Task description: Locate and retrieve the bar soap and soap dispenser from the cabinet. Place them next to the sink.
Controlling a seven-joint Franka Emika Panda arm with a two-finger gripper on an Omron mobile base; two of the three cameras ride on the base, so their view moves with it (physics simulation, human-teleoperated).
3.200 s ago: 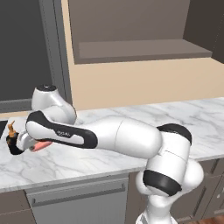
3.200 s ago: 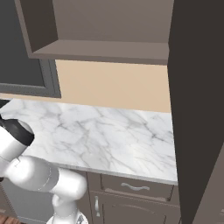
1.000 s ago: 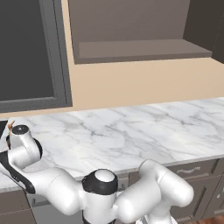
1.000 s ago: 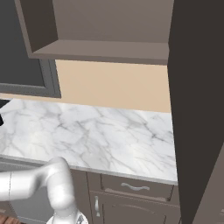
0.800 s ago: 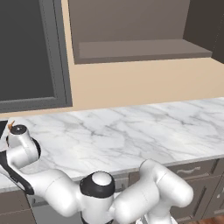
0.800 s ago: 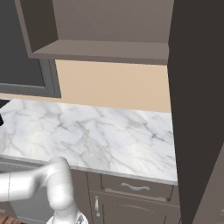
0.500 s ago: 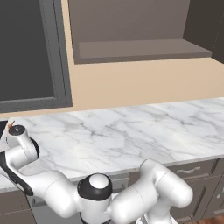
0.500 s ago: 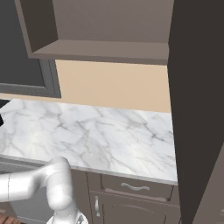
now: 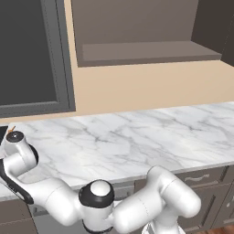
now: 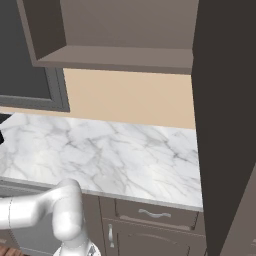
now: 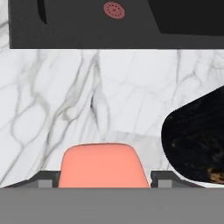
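Lying between the hand's tips, bar soap beside soap dispenser

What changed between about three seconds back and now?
The arm swung from stretched over the counter to folded low in front of it, wrist at the left edge. It hardly moved in the last second. The gripper flanks the bar soap on the counter, beside the dispenser and near the sink; grip unclear. Counter and cabinet shelf unchanged.
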